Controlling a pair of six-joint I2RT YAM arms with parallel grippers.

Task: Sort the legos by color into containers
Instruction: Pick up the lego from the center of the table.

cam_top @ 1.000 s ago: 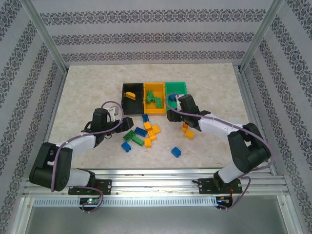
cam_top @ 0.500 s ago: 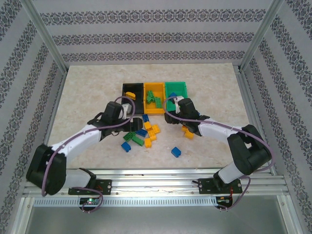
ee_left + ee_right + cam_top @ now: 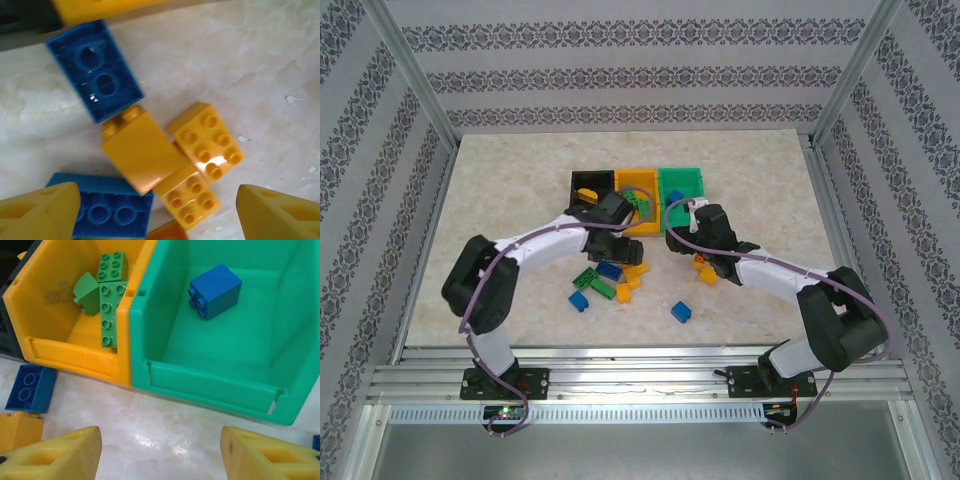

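Observation:
The black bin [image 3: 584, 183], the orange-yellow bin [image 3: 638, 181] and the green bin [image 3: 682, 182] stand in a row. Green legos [image 3: 109, 307] lie in the orange-yellow bin [image 3: 55, 285]. A blue lego [image 3: 215, 290] lies in the green bin [image 3: 225, 355]. My left gripper [image 3: 623, 240] hangs open over loose legos on the table. Between and ahead of its fingers [image 3: 40, 210] lie three yellow legos [image 3: 142, 150] and two blue ones [image 3: 95, 70]. My right gripper [image 3: 160, 455] is open and empty over bare table just before the green bin.
More loose legos lie in front of the bins: green [image 3: 590, 282], blue [image 3: 578, 300], blue [image 3: 681, 312], yellow [image 3: 705, 270]. A blue lego [image 3: 30, 387] lies before the orange-yellow bin. Striped walls and metal posts enclose the table [image 3: 500, 200].
My left arm has swung from the left side forward and right, ending over the pile by the orange-yellow bin. The right arm has shifted only slightly.

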